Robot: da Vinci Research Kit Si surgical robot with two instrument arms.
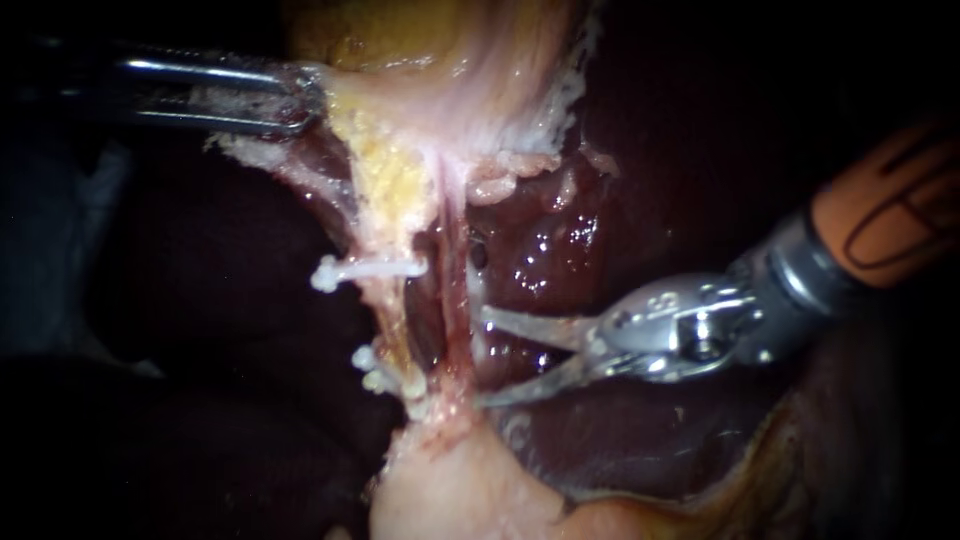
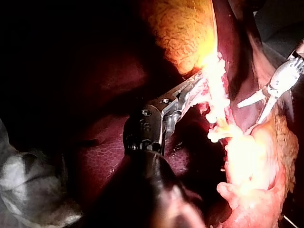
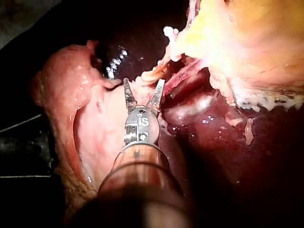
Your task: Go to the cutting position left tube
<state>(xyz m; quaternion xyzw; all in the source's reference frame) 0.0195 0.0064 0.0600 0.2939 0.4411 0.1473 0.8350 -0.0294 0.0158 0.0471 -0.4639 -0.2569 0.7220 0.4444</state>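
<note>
- Left instrument: jaws are clamped on pale tissue at the edge of the gallbladder. The strands running off from the jaws look taut.
- Right instrument: two thin blades are spread wide with nothing between them. The liver lies just behind them.
- The left tube lies ahead of the blade tips. It is not the nearest strand: the right tube, reddish, stands just off the tips, in between.
- One clip crosses the left tube ahead of the upper blade. A cluster of clips sits ahead of the lower blade.
- The bare stretch between the clips is about level with the gap between the blades.
- Judgement: the approach is well on but not finished, since no tube is yet inside the blades.
- The blades are best left wide and advanced along the shaft line. Only the left tube should be taken into the gap, midway between the clips.
- The right tube must be passed without being caught. Whether the tips clear it cannot be told from the endoscope view, so the right wrist view should be checked.
- Risks: a blade riding onto a clip, the lower blade scoring the liver, or both strands being taken at once.
- Traction from the left instrument is needed so that the target is presented straight.
</note>
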